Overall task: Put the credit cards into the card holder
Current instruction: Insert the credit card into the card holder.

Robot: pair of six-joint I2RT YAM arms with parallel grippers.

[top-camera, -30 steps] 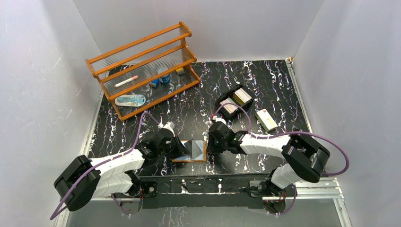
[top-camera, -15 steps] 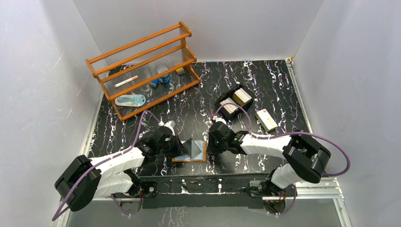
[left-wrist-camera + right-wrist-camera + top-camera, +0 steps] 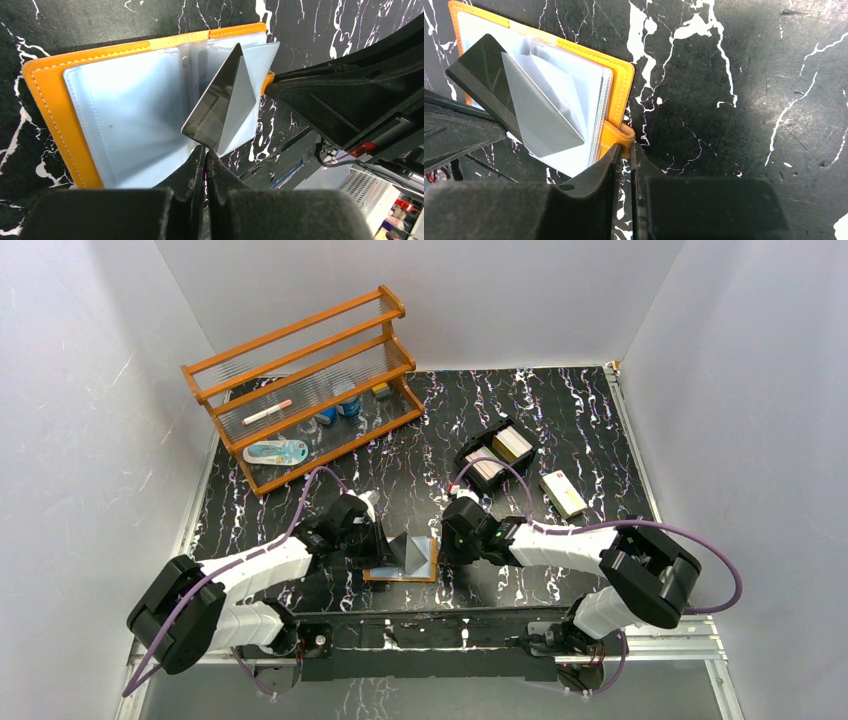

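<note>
Card holder (image 3: 402, 562) open flat on black white-veined table (image 3: 560, 400), at near edge, between 2 arms. White walls (image 3: 480, 290) on 3 sides.
Left gripper (image 3: 205, 151) at holder's 9 o'clock, fingers pressed together on corner of 1 grey credit card (image 3: 222, 110); card tilted up over clear sleeves.
Right gripper (image 3: 625, 150) at 3 o'clock, pinching holder's snap tab (image 3: 618, 136).
At 1 o'clock, well apart: 1 black tray (image 3: 462, 454), 2 compartments, 2 card stacks (image 3: 510, 445); 1 cream box (image 3: 563, 493) beside it.
At 11 o'clock: 1 wooden rack (image 3: 300, 380).
</note>
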